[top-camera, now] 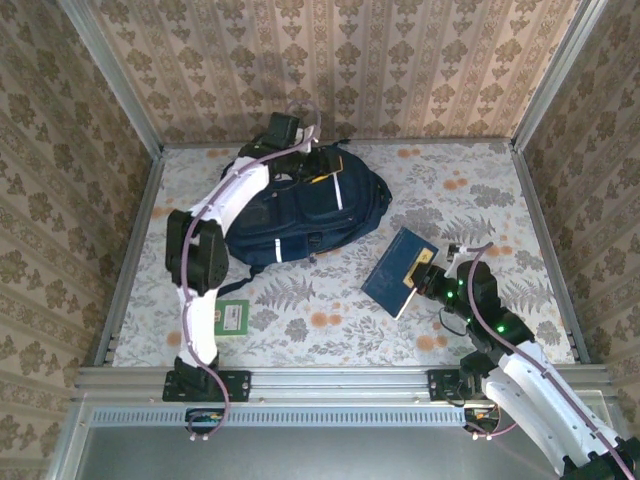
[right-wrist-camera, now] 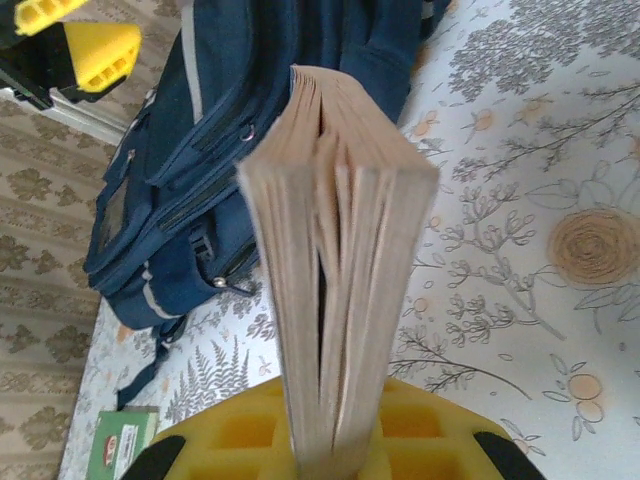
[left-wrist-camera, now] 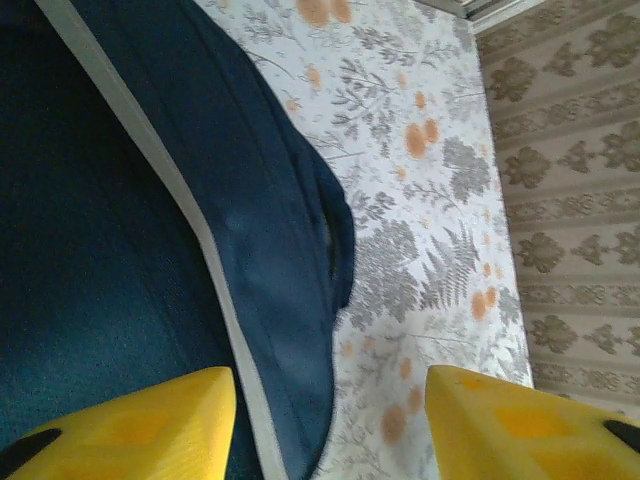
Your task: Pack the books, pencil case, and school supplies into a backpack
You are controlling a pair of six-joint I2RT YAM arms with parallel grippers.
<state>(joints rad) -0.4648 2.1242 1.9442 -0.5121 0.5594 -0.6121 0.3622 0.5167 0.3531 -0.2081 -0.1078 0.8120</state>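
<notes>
Top view: the large dark navy fabric backpack (top-camera: 300, 215) lies upper centre. At lower right the right gripper (top-camera: 422, 274) pinches a thin navy book (top-camera: 392, 272).
Left wrist: the left gripper (left-wrist-camera: 330, 420) stands spread over backpack cloth, holding nothing.
Right wrist: the book is gripped by one edge and its pages splay, so it may slip.

In my left wrist view the bottom edge cuts my left gripper (left-wrist-camera: 330, 425) down to two yellow tips, and the backpack (left-wrist-camera: 120, 250) runs off the left and top edges. From above, my left arm (top-camera: 205, 270) overlaps the left edge of the small green-and-white book (top-camera: 236, 318) at near left. In my right wrist view the book (right-wrist-camera: 335, 280) blurs at its near pages, and the bottom edge crops my right gripper (right-wrist-camera: 320, 450).
</notes>
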